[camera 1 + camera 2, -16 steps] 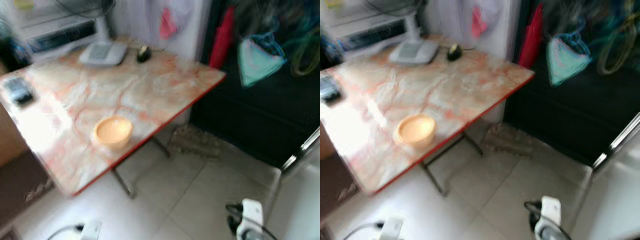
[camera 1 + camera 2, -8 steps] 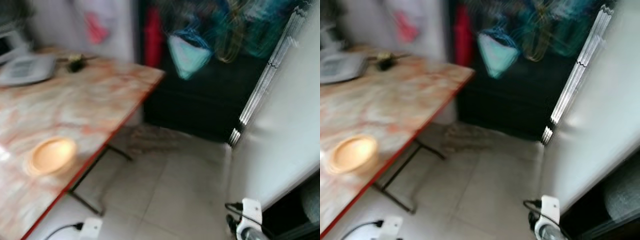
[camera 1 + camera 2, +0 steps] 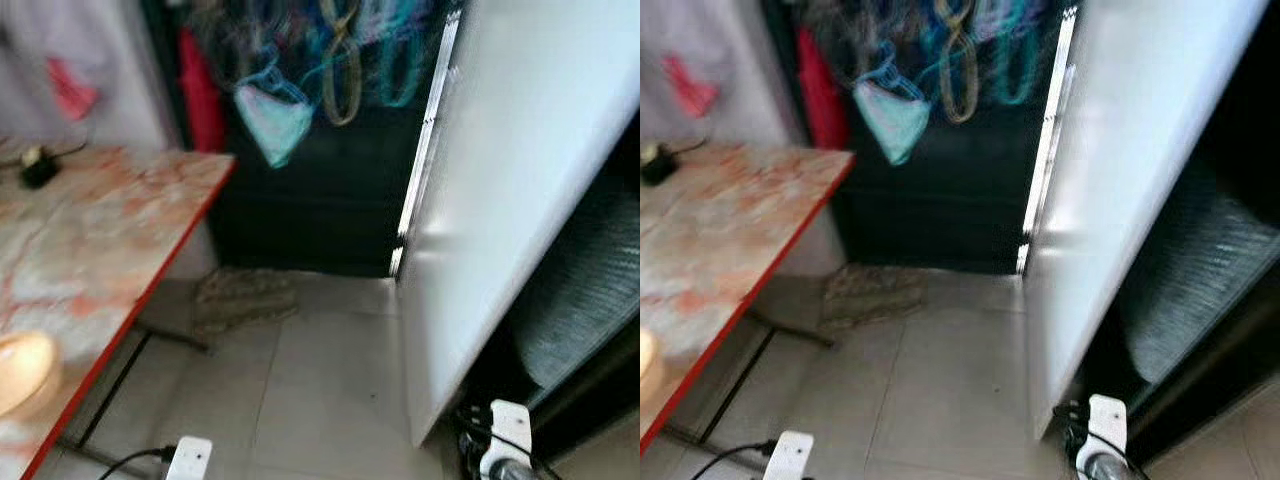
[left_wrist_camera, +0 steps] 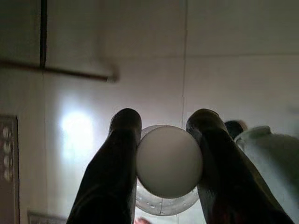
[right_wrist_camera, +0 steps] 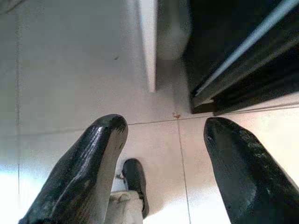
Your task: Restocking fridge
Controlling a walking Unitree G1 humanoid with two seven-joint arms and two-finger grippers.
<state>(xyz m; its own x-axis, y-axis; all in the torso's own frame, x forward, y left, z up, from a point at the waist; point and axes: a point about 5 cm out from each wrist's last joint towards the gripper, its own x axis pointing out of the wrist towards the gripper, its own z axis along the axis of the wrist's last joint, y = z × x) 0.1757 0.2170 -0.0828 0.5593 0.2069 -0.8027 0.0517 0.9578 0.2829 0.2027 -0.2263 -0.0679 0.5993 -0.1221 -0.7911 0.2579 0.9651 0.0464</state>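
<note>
A thin white panel stands at the right, and the dark outside of a cabinet or fridge [image 3: 590, 290] shows behind it. In the left wrist view my left gripper [image 4: 164, 122] is shut on a white round-topped container [image 4: 169, 161], held low over the tiled floor. My right gripper [image 5: 166, 123] is open with nothing between its fingers; it hangs over the floor close to the bottom corner of the white panel [image 5: 148, 42]. Both wrists sit at the lower edge of the left eye view, the left [image 3: 188, 460] and the right [image 3: 505, 440].
A marbled orange table [image 3: 90, 230] with a red edge stands at the left, with an orange bowl [image 3: 20, 372] near its front. A small rug [image 3: 245, 295] lies before a dark doorway where bags and hangers [image 3: 300, 90] hang. Bare floor tiles [image 3: 320, 400] stretch between table and white panel.
The camera has swung to the right: the table has slid to the left edge of the picture and more of the white panel has come into view. Both arms still hang low.
</note>
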